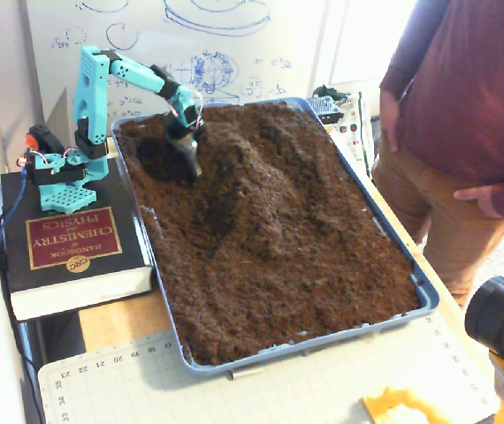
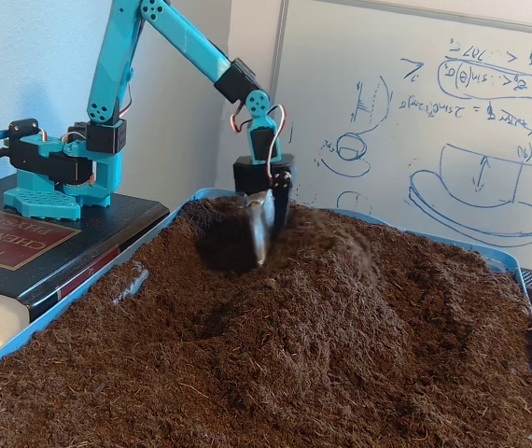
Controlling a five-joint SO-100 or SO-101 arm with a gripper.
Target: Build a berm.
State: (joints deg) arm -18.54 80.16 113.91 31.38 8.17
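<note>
A blue tray [image 1: 399, 250] [image 2: 53, 317] is filled with dark brown loose soil. A raised ridge, the berm [image 1: 265, 190] [image 2: 350, 289], runs down the middle of the tray from its far end. My teal arm reaches from its base [image 1: 57, 168] over the tray's far left corner. The gripper [image 1: 191, 161] [image 2: 259, 245] points straight down with its tip in the soil at the berm's left foot. Its jaws look pressed together into one blade, shut on nothing, though blurred by motion. A shallow hollow [image 2: 215, 252] lies just left of it.
The arm's base stands on a thick black book [image 1: 71, 243] [image 2: 14, 238] left of the tray. A person [image 1: 464, 106] stands at the tray's right side. A whiteboard [image 2: 415, 121] is behind, and a black camera [image 1: 500, 320] and cutting mat [image 1: 146, 380] are in front.
</note>
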